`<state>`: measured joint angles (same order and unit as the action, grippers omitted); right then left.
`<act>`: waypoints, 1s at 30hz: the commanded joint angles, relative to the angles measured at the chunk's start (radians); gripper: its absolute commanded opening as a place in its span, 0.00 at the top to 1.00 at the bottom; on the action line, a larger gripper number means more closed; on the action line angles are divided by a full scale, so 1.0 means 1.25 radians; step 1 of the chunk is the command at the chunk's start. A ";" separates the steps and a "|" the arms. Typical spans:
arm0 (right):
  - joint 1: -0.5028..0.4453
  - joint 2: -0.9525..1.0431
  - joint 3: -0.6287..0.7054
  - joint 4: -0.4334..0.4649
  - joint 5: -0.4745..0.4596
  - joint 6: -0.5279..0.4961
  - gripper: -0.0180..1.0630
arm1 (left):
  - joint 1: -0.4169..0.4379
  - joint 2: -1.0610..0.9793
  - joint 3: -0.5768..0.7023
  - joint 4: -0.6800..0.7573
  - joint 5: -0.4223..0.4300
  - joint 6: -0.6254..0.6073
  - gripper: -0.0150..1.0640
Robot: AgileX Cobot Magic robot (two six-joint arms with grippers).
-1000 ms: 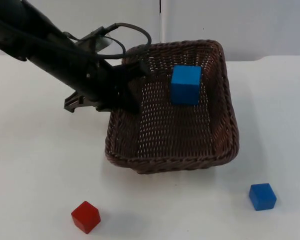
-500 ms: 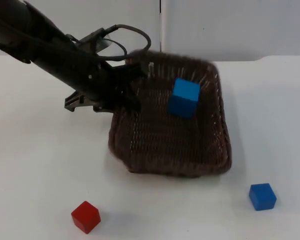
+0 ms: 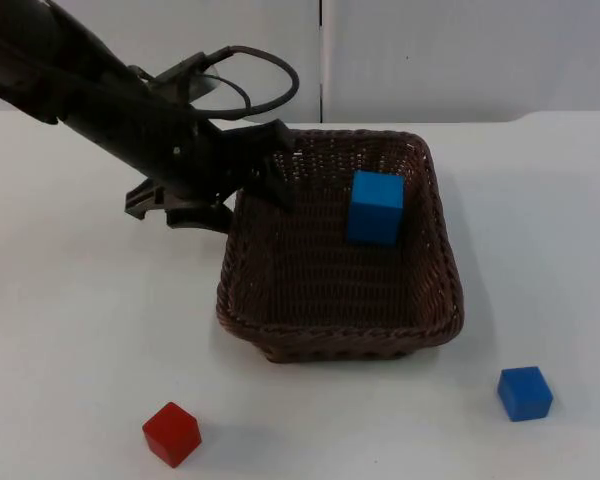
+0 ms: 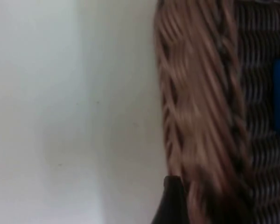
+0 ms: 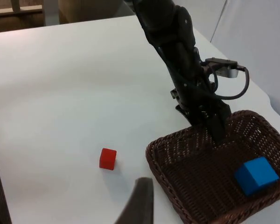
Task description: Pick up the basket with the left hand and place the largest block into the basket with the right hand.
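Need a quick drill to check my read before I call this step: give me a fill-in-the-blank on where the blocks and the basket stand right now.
1. The large blue block lies inside the ____.
2. The block on the table nearest the basket on the left arm's side is coloured ____.
3. The left tool is at the basket's rim, at the corner nearest the ____ wall.
4. The small blue block rests on the ____, outside the basket.

Missing words: basket; red; partition; table
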<state>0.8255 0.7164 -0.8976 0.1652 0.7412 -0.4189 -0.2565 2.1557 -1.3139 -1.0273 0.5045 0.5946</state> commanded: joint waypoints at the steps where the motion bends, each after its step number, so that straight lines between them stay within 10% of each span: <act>1: -0.003 -0.005 0.001 -0.004 0.003 0.001 0.27 | 0.010 -0.009 -0.005 0.043 -0.004 -0.020 0.39; 30: -0.003 -0.005 0.001 -0.029 -0.021 0.035 0.27 | -0.019 -0.174 0.018 0.433 0.002 -0.255 0.39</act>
<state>0.8255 0.7164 -0.8976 0.1398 0.7340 -0.3890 -0.2649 1.9546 -1.3006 -0.4993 0.4967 0.2868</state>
